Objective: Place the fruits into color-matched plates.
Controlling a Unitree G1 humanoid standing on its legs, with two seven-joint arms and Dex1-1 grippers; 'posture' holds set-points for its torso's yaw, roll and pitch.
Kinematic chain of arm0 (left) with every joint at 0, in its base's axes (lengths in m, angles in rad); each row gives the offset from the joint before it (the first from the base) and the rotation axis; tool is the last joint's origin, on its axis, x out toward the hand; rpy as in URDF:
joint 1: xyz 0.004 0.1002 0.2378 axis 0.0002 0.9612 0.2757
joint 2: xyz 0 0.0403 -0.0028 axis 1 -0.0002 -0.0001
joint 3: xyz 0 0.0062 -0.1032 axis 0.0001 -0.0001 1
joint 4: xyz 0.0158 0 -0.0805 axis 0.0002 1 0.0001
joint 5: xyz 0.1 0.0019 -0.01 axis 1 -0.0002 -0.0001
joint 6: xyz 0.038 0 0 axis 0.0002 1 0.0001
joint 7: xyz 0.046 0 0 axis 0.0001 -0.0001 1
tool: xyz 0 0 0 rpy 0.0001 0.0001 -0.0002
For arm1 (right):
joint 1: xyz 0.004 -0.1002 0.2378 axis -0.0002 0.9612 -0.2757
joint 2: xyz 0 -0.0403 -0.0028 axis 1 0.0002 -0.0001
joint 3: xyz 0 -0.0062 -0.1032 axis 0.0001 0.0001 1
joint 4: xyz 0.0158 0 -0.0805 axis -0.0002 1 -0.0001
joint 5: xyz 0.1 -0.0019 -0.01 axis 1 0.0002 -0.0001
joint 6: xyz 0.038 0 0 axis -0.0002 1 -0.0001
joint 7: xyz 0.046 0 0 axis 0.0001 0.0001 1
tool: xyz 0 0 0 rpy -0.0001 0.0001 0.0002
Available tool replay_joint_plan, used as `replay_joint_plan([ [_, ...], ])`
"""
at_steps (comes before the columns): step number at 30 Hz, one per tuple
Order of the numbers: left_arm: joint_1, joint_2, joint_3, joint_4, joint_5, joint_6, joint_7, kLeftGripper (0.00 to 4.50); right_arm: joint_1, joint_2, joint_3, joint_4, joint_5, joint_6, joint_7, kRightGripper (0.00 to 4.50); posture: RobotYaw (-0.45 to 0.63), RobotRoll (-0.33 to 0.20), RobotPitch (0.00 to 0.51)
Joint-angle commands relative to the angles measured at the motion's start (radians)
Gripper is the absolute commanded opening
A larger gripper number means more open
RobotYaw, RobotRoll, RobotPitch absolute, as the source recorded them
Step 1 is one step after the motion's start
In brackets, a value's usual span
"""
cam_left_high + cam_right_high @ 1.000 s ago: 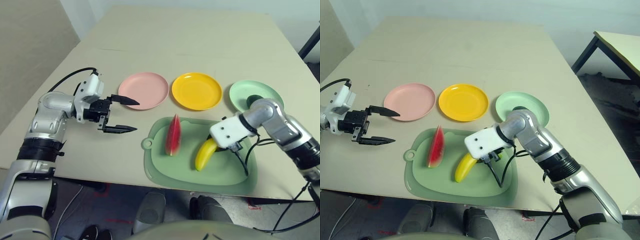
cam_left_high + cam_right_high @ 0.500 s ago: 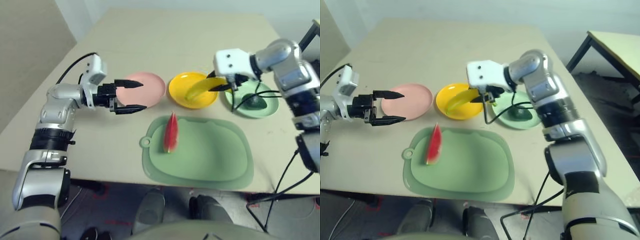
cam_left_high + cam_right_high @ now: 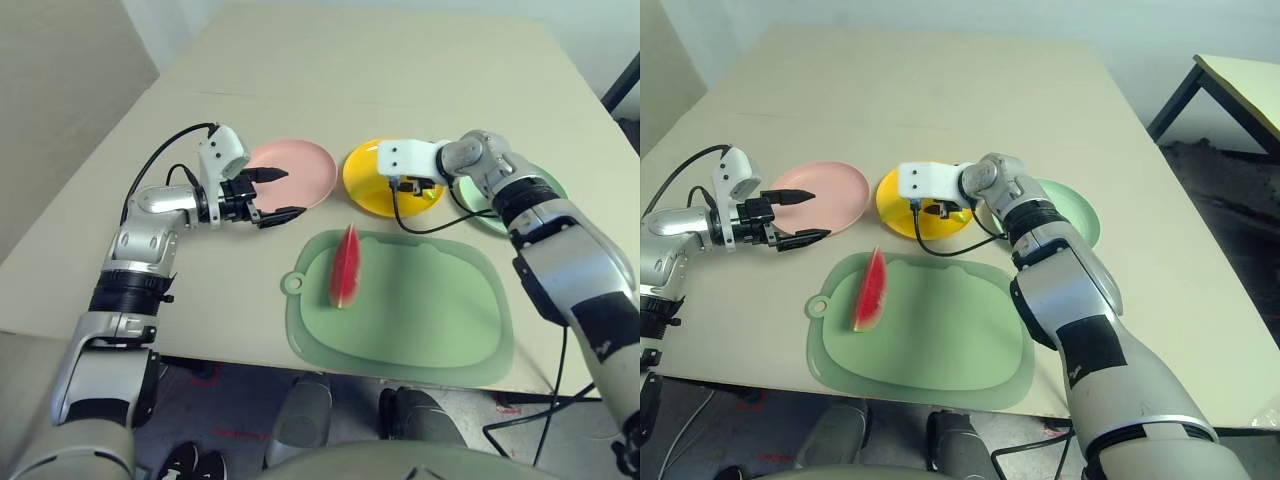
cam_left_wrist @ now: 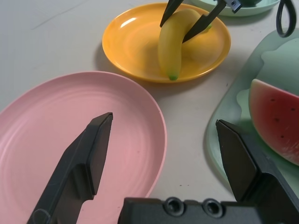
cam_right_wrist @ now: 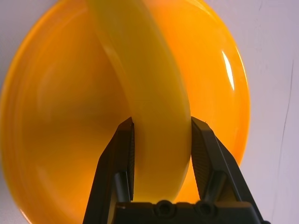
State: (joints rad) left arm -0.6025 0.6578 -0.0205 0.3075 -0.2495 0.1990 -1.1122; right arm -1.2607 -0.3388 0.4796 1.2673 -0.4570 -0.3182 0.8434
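Note:
My right gripper is shut on the curved yellow banana and holds it over the yellow-orange plate. The banana stands tilted, its lower end down on the plate's floor. The red watermelon wedge with its green rind lies on the left part of the green cutting mat. My left gripper is open and empty. It hovers at the near left rim of the pink plate. The mint green plate lies at the right, partly behind my right forearm.
The three plates stand in a row behind the mat. A black cable hangs from my right wrist over the mat's far edge. Bare tabletop stretches behind the plates and to the left of my left arm.
My right gripper lifted the banana off the mat, carried it over the yellow-orange plate and lowered it there. My left gripper moved right to the pink plate's rim, still open.

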Motion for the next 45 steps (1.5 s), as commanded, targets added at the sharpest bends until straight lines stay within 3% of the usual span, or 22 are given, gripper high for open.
replay_joint_plan([
  [1, 0.013, -0.017, -0.003, -0.032, -0.01, 0.014, 0.007, 4.5, -0.021, -0.004, 0.008, 0.018, -0.029, -0.005, 0.005, 1.69, 0.28, 0.0, 0.124],
  [2, 0.01, -0.02, -0.003, -0.031, -0.01, 0.014, 0.006, 4.5, -0.027, -0.006, 0.005, 0.018, -0.031, -0.007, 0.007, 1.69, 0.28, 0.0, 0.124],
  [10, -0.052, -0.039, -0.011, 0.031, 0.007, -0.022, -0.014, 4.5, -0.058, -0.022, -0.013, 0.0, -0.024, -0.035, 0.041, 4.41, 0.25, 0.0, 0.122],
  [15, -0.082, -0.033, -0.018, 0.059, 0.014, -0.06, -0.052, 4.5, -0.081, -0.084, -0.039, -0.063, 0.016, -0.081, 0.148, 4.49, 0.25, 0.0, 0.121],
  [18, -0.114, -0.004, -0.023, 0.085, 0.017, -0.156, -0.142, 4.5, -0.053, -0.17, -0.135, -0.254, 0.174, 0.031, 0.396, 4.49, 0.26, 0.0, 0.122],
  [20, -0.138, 0.027, -0.047, 0.115, 0.048, -0.305, -0.225, 4.5, 0.046, -0.257, -0.21, -0.55, 0.328, 0.322, 0.589, 4.49, 0.27, 0.0, 0.122],
  [22, -0.166, 0.038, -0.066, 0.158, 0.075, -0.416, -0.262, 4.5, 0.152, -0.332, -0.255, -0.813, 0.43, 0.585, 0.673, 4.49, 0.27, 0.0, 0.12],
  [26, -0.248, 0.016, -0.145, 0.238, 0.097, -0.64, -0.419, 4.5, 0.547, -0.541, -0.432, -1.361, 0.664, 1.146, 0.674, 4.49, 0.27, 0.0, 0.116],
  [29, -0.307, 0.015, -0.229, 0.254, 0.069, -0.737, -0.497, 4.5, 0.763, -0.527, -0.605, -1.62, 0.82, 1.402, 0.571, 4.49, 0.26, 0.0, 0.112],
  [32, -0.394, 0.076, -0.422, 0.28, 0.093, -0.895, -0.502, 4.5, 0.895, -0.351, -0.769, -1.802, 0.903, 1.562, 0.375, 4.49, 0.26, 0.0, 0.109],
  [34, -0.44, 0.1, -0.529, 0.289, 0.068, -0.956, -0.502, 4.5, 1.012, -0.255, -0.819, -1.894, 0.902, 1.538, 0.263, 4.49, 0.25, 0.0, 0.109],
  [38, -0.504, 0.122, -0.691, 0.276, -0.007, -1.017, -0.502, 4.5, 1.278, -0.15, -0.792, -1.981, 0.863, 1.254, 0.169, 4.49, 0.23, 0.0, 0.108],
  [45, -0.597, 0.066, -0.847, 0.387, -0.02, -1.142, -0.502, 4.5, 1.57, -0.037, -0.679, -1.795, 0.762, 0.534, 0.226, 4.49, 0.2, 0.0, 0.108],
])
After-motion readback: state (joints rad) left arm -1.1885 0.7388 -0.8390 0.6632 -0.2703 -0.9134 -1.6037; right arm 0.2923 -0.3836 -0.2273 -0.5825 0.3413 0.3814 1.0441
